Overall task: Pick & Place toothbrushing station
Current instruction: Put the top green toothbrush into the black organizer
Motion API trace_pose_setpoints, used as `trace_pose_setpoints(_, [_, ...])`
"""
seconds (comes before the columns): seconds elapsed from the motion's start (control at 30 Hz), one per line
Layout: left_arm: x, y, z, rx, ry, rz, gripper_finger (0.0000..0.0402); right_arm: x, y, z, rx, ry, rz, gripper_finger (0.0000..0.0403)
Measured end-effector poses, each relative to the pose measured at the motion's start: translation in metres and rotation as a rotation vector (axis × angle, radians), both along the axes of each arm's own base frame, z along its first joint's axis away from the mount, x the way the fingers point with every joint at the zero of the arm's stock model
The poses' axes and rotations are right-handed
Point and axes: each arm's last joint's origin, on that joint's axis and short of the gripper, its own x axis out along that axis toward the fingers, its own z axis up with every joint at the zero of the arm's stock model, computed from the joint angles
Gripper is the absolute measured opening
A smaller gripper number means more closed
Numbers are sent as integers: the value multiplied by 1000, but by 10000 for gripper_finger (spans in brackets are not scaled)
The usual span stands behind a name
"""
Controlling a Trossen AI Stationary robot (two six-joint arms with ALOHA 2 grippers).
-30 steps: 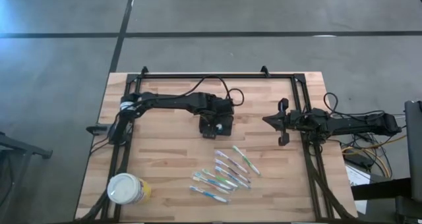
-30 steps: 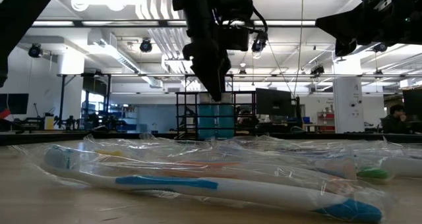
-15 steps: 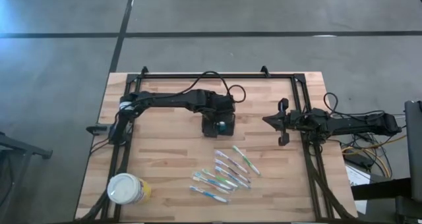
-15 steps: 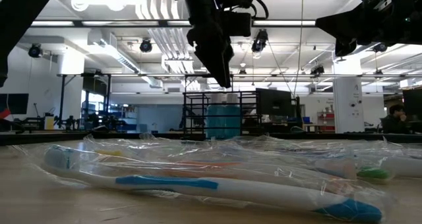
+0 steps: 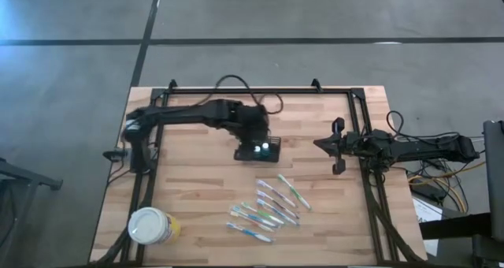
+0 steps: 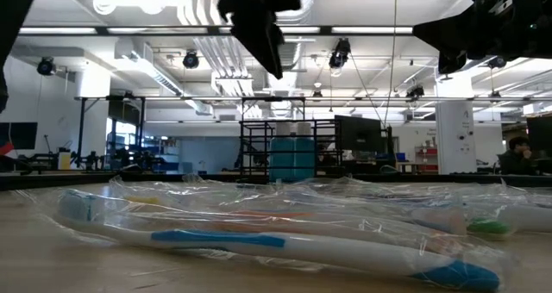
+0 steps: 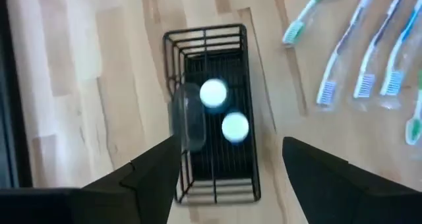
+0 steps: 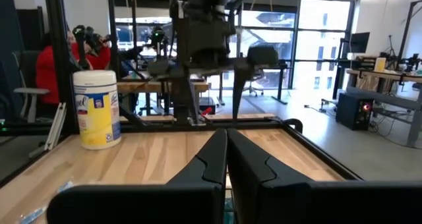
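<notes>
Black wire toothbrushing station is sitting mid-counter, far of the toothbrushes. Left tool is hovering spread wide right over it, and I'm rising away from it, leaving it where it stands. Right tool is waiting, pinched closed.

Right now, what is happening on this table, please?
The left gripper hangs open above the black wire basket, which stands on the wooden table with two small white-capped bottles inside. It holds nothing. The right gripper waits shut at the table's right side. Wrapped toothbrushes lie apart from the basket, and a white-lidded tub stands near a corner.
</notes>
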Motion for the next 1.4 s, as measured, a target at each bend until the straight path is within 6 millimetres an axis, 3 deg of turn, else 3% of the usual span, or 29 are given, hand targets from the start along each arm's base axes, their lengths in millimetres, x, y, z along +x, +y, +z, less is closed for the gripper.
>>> trace_pose_setpoints(0.13, [-38,17,-7,-4,-176,108,233,1,0,-1,4,9,1,8])
trace_pose_setpoints(0.23, [-71,29,-33,-41,-338,199,181,2,0,-3,5,30,1,8])
trace_pose_setpoints(0.43, [-129,38,-84,-155,-747,392,33,8,0,-5,22,40,-7,8])
trace_pose_setpoints(0.53, [-144,37,-107,-210,-848,447,10,15,-1,-7,75,73,-19,8])
trace_pose_setpoints(0.7, [-145,39,-129,-189,-809,545,4,31,1,-23,168,185,-4,8])
trace_pose_setpoints(1.0, [-118,50,-158,-214,-677,602,3,61,4,-47,241,228,7,8])
trace_pose_setpoints(1.4, [-106,56,-176,-199,-616,640,2,122,33,-65,218,381,138,8])
